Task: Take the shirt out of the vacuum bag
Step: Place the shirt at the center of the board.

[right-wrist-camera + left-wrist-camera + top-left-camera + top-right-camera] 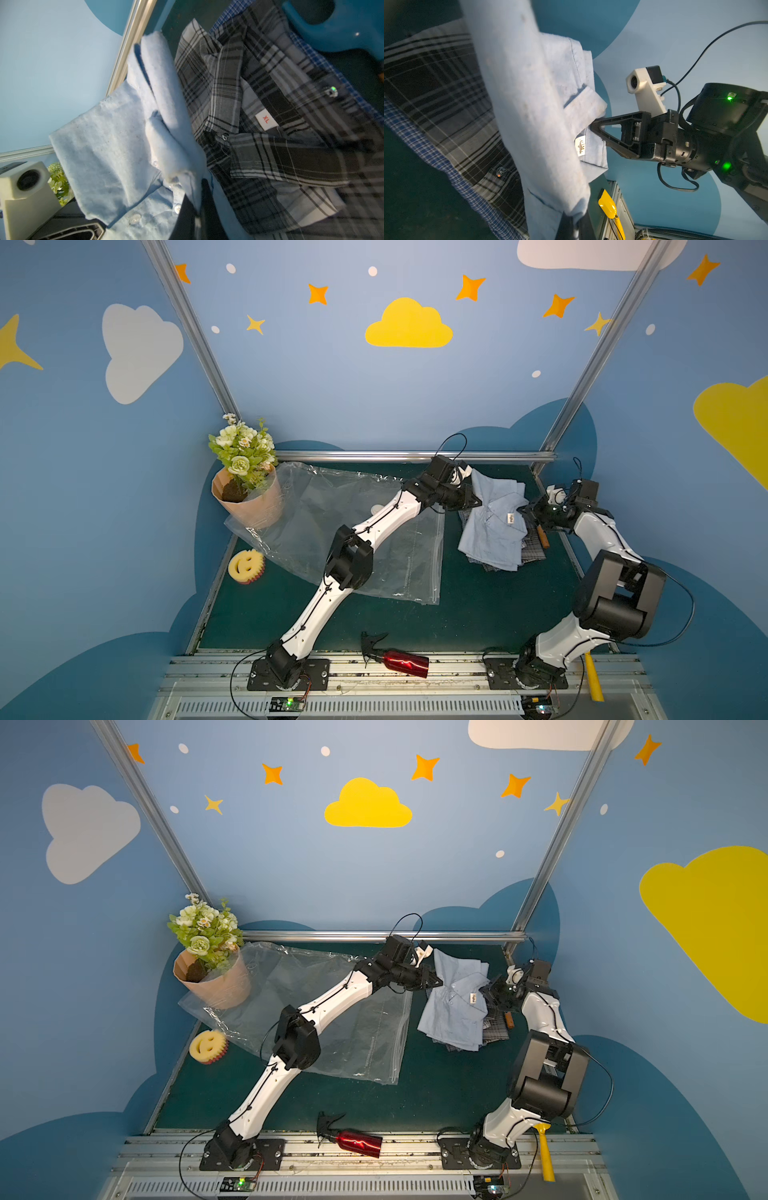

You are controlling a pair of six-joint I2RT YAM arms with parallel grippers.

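The vacuum bag (299, 510), a clear, crinkled plastic sheet with a ribbed zip edge on its right side, lies flattened on the dark green table (478, 614) at centre left of the frame. To its right and fully outside it, the shirt (492, 531), soft light-blue cloth with a collar and a white label, is held up over folded plaid shirts (534, 551). The left gripper (478, 502) is clamped on the shirt's left edge, and the right gripper (523, 509) is pinched closed on its collar.
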